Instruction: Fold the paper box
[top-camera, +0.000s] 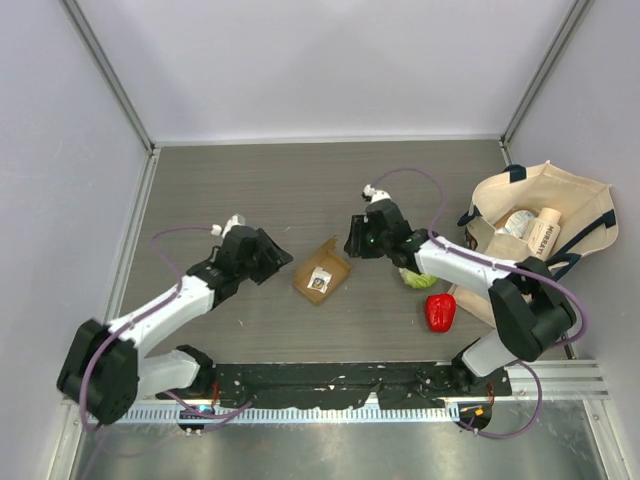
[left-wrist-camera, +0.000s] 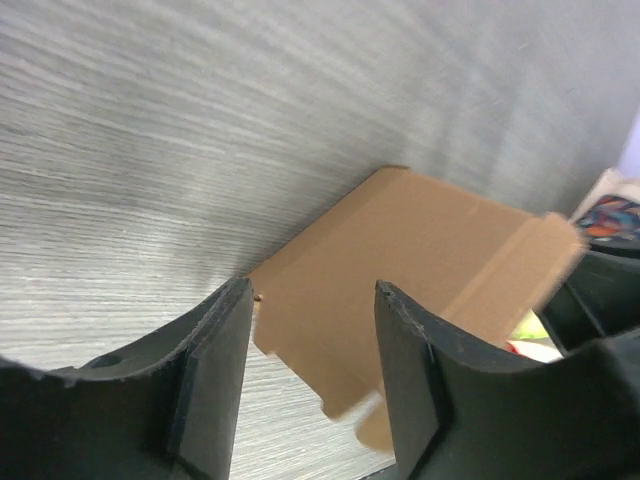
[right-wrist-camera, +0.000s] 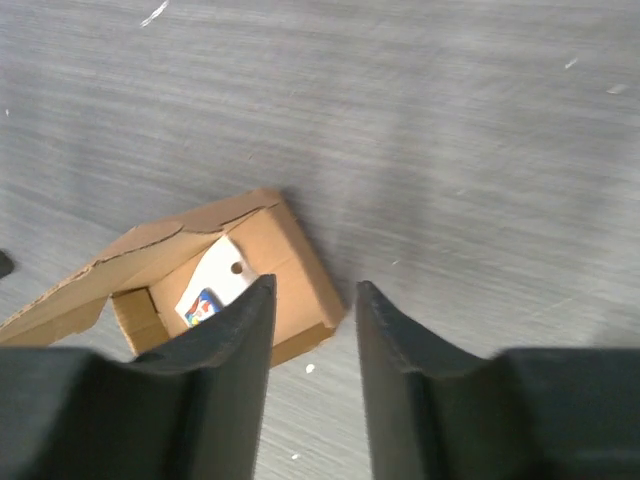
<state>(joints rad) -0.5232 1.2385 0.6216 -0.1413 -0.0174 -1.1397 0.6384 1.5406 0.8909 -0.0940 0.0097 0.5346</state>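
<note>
Both sets of jaws stand parted, gripping nothing: my left gripper (left-wrist-camera: 312, 340) and right gripper (right-wrist-camera: 312, 320) flank the paper box (top-camera: 321, 273) mid-table. Sides look formed, I'd say; lid flap (right-wrist-camera: 120, 262) open, closing remains to do

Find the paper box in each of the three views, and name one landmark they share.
Top external: the paper box lies open mid-table, left of the cabbage.
Left wrist: the paper box fills centre right, plain brown outside facing the camera.
Right wrist: the paper box sits lower left, open, a white card inside.
Shared landmark: the grey wood-grain table under it in all three.
</note>
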